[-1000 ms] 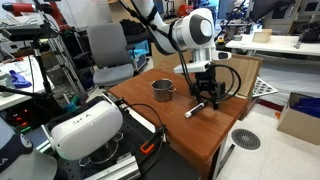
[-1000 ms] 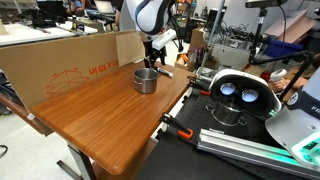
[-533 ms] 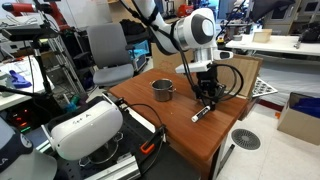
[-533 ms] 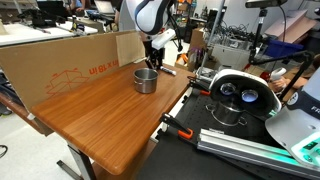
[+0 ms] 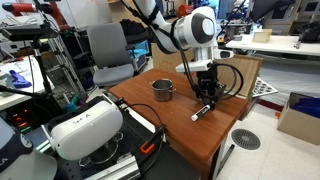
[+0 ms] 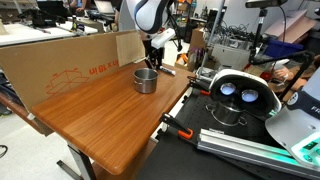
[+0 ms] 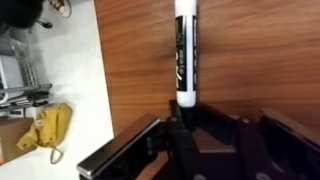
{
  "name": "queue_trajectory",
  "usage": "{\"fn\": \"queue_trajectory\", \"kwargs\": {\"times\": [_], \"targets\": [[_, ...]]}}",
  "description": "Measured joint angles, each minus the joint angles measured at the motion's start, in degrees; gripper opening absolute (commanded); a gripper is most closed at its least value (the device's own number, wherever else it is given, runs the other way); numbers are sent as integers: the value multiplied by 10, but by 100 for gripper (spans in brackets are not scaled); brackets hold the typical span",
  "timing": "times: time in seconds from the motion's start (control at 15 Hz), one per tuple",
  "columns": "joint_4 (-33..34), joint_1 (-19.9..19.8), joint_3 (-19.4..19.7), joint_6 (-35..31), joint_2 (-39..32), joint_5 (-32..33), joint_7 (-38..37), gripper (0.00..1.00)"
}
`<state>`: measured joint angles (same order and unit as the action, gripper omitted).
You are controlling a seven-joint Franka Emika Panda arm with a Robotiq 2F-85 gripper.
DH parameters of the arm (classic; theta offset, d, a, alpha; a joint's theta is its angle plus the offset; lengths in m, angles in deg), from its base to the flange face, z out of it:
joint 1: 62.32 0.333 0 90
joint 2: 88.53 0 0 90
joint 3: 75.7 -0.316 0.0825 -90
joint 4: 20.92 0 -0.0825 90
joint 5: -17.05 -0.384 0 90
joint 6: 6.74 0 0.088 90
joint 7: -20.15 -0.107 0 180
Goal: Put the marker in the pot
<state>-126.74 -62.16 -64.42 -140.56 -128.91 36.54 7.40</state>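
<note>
The marker (image 7: 185,50), white with a black end, lies on the wooden table (image 5: 175,125) near its edge; in the wrist view it runs straight up from the jaws. My gripper (image 7: 180,115) is shut on the marker's dark near end. In both exterior views the gripper (image 5: 207,100) (image 6: 157,62) stands low over the table, pointing down, with the marker (image 5: 201,112) sticking out below it. The small steel pot (image 5: 163,90) (image 6: 146,80) stands upright on the table a short way from the gripper, and its inside shows from these angles.
A white rounded housing (image 5: 85,128) (image 6: 237,95) sits beside the table. A cardboard wall (image 6: 70,60) lines one table side. A grey chair (image 5: 110,50) stands behind. The table edge runs close to the marker; a yellow object (image 7: 50,128) lies on the floor below.
The jaws have shut on the marker's end, and the marker has shifted slightly on the table. The arm has barely moved since.
</note>
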Motion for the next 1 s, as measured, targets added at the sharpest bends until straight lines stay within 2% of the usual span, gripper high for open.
{"fn": "queue_trajectory", "kwargs": {"times": [0.4, 1.0], "targets": [[-44, 0, -6, -10, 58, -6, 14, 6], [-240, 4, -39, -185, 224, -6, 32, 6]]}}
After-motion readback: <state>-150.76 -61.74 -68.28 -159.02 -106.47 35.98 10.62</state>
